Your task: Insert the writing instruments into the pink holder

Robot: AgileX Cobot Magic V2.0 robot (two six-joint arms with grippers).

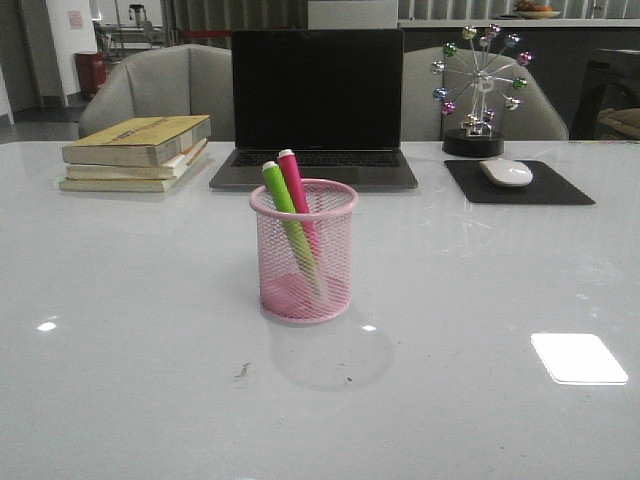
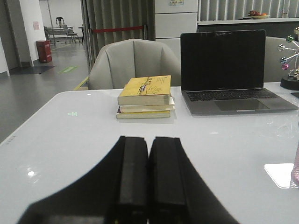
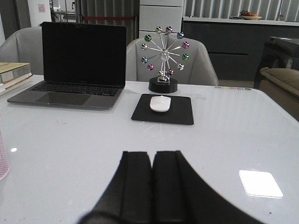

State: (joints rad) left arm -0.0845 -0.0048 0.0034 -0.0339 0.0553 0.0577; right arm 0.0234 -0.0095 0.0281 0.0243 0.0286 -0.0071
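Observation:
The pink holder [image 1: 303, 252], a wire-mesh cup, stands upright at the middle of the table in the front view. Inside it lean the lime green marker [image 1: 285, 215] and the magenta pink marker [image 1: 297, 195], coloured ends up above the rim. A sliver of the holder shows at the edge of the left wrist view [image 2: 295, 165] and of the right wrist view [image 3: 3, 161]. My left gripper [image 2: 149, 140] is shut with nothing in it, over bare table. My right gripper [image 3: 152, 155] is shut and empty too. Neither gripper appears in the front view.
A laptop [image 1: 317, 110] stands open behind the holder. Stacked books [image 1: 138, 150] lie at the back left. A white mouse [image 1: 506, 172] on a black pad [image 1: 520, 185] and a ferris-wheel ornament [image 1: 478, 90] sit at the back right. Grey chairs [image 1: 160, 85] stand beyond the table.

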